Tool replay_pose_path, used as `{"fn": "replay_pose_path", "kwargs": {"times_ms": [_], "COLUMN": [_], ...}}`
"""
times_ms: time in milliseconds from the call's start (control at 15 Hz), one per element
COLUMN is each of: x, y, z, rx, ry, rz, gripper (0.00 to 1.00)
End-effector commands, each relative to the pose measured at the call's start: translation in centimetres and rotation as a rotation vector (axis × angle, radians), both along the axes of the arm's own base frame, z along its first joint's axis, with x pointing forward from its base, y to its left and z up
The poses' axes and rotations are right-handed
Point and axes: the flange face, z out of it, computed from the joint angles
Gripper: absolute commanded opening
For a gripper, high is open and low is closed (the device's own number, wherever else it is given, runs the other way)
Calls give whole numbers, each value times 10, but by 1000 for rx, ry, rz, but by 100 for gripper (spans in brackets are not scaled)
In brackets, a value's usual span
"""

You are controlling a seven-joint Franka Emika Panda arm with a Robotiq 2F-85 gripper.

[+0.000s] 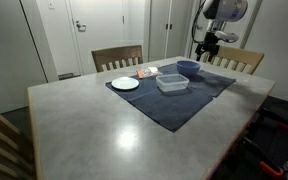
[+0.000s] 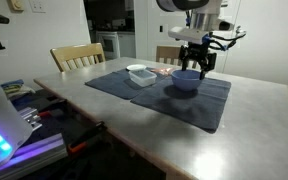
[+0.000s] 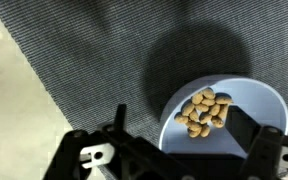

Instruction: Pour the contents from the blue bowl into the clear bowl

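Approach step: our claw (image 2: 196,62) hangs spread apart over the small round dark-blue bowl (image 2: 185,80) near the counter's (image 2: 254,110) far edge; next we need a rim grip, then tip into the shallow clear squarish container (image 2: 140,74)

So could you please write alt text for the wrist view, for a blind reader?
A small round blue bowl holding pale brown nuts sits on a dark grey ribbed cloth mat, seen from above. The robot's black pincer hangs open over it; pale tabletop shows at left.
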Motion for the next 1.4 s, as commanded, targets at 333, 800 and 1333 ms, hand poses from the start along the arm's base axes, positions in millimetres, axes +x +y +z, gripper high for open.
{"fn": "replay_pose_path", "kwargs": {"times_ms": [333,800,1333], "x": [8,17,16], "y": [-7,1,2], "z": [-18,-17,-26], "rx": [-9,-19,-14], "ry": [-14,-69,-69], "rz": [-86,-162,-218], "gripper": [100,100,100]}}
